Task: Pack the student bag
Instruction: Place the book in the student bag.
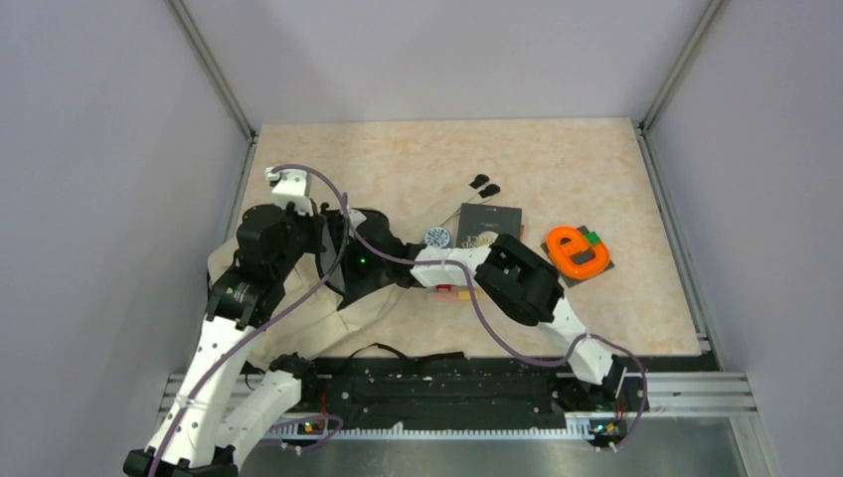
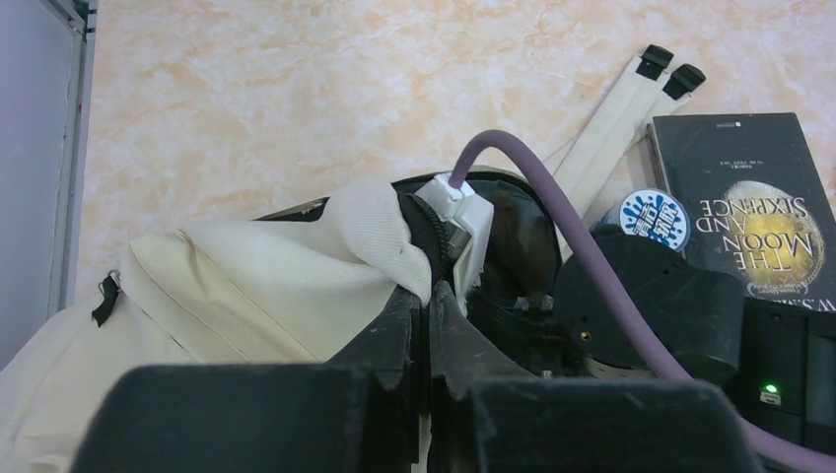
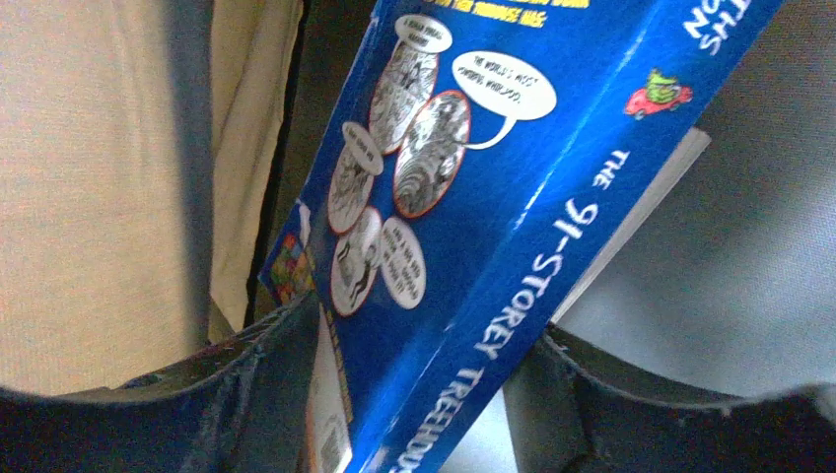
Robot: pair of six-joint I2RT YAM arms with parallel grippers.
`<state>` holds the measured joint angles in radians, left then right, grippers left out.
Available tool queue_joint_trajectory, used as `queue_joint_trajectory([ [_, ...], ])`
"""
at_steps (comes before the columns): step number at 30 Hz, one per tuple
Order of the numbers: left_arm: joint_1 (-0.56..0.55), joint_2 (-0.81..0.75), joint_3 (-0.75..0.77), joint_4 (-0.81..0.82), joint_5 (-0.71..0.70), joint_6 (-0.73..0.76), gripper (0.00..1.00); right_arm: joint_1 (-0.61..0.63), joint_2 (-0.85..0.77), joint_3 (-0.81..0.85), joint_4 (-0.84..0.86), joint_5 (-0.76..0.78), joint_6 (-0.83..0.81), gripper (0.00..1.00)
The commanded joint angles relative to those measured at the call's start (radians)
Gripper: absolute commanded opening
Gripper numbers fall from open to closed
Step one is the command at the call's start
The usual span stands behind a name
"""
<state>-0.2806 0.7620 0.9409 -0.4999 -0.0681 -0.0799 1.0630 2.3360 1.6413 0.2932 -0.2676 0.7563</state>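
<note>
the right gripper [image 3: 424, 340] has its fingers set apart on either side of a blue book [image 3: 473, 197] whose spine reads "the 91-storey treehouse". the book leans tilted between them. whether they press on it i cannot tell. this gripper and the book sit inside the mouth of the student bag [image 2: 246, 286], with cream cloth on one side and dark lining around.

the left gripper [image 2: 429, 296] has its fingers together, pinched on the cream edge of the bag's opening, just beside the black zipper line.

the bag lies slumped on the table [image 1: 398, 159], toward the left arm's side. its flat shoulder straps [image 2: 611, 118] run out from it, black tips farthest from the bag. touching those straps, just right of the bag, lie a round blue-and-white badge [image 2: 656, 219] and a black book [image 2: 739, 197]. farther right of the bag, past the black book, an orange ring-shaped thing [image 1: 577, 251] rests on a dark pad.
</note>
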Motion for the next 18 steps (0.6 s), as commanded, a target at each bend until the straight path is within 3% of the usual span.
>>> queue_joint_trajectory([
  [1, 0.005, -0.024, 0.004, 0.119, 0.016, -0.009, 0.00, 0.014, -0.105, -0.064, 0.053, 0.014, -0.083, 0.67],
  [10, 0.010, -0.034, -0.001, 0.119, 0.019, -0.014, 0.00, 0.009, -0.283, -0.240, 0.138, 0.133, -0.126, 0.82],
  [12, 0.011, -0.037, -0.001, 0.119, 0.018, -0.014, 0.00, 0.009, -0.310, -0.254, 0.124, 0.167, -0.139, 0.97],
  [18, 0.014, -0.046, -0.008, 0.122, 0.005, -0.015, 0.00, 0.009, -0.399, -0.325, 0.127, 0.229, -0.181, 0.99],
])
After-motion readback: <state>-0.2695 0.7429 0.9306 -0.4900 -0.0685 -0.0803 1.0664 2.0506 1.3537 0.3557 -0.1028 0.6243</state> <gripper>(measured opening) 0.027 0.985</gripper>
